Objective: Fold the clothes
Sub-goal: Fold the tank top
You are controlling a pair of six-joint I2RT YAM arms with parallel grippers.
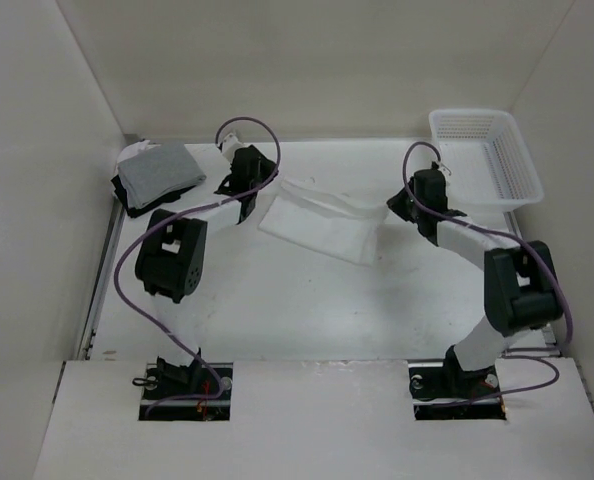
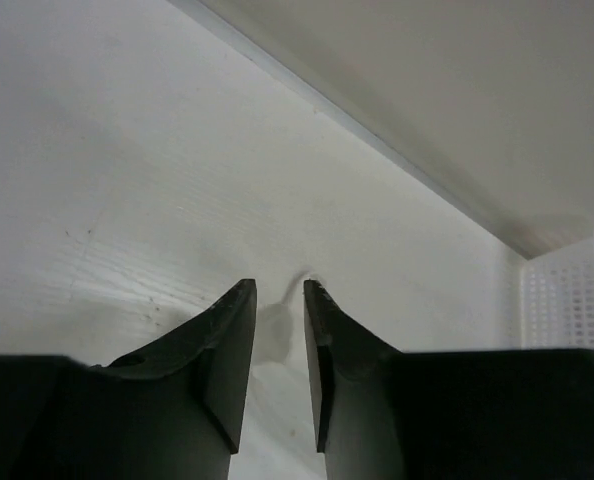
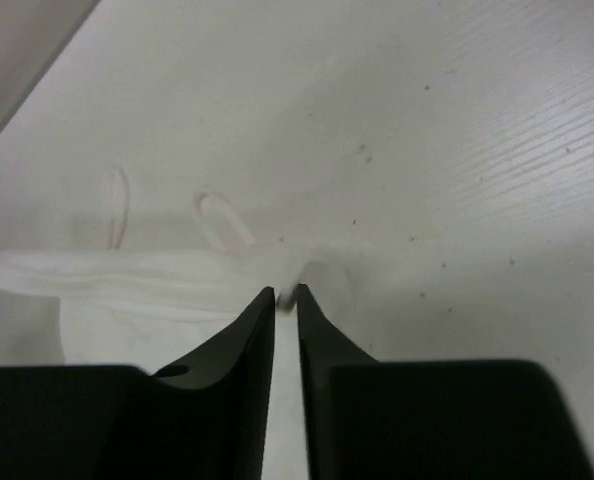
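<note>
Overhead, the white garment (image 1: 322,228) lies flat on the table (image 1: 307,310), between left pincer (image 1: 269,180) and right pincer (image 1: 395,206); bare table opens toward the near edge. Left wrist: jaws apart above bare table. Right wrist: jaws narrowly apart at the garment's long edge.

The overhead view looks steeply down from the near side; both wrist views skim the flat white tabletop (image 1: 277,310) closely; overhead and right-wrist views share the thin white strapped garment (image 1: 322,228).

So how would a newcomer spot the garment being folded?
On the white table, look near the middle. The garment lies there, thin and white with narrow loop straps, unlike the gray-and-black pile back left or the mesh basket back right.
</note>
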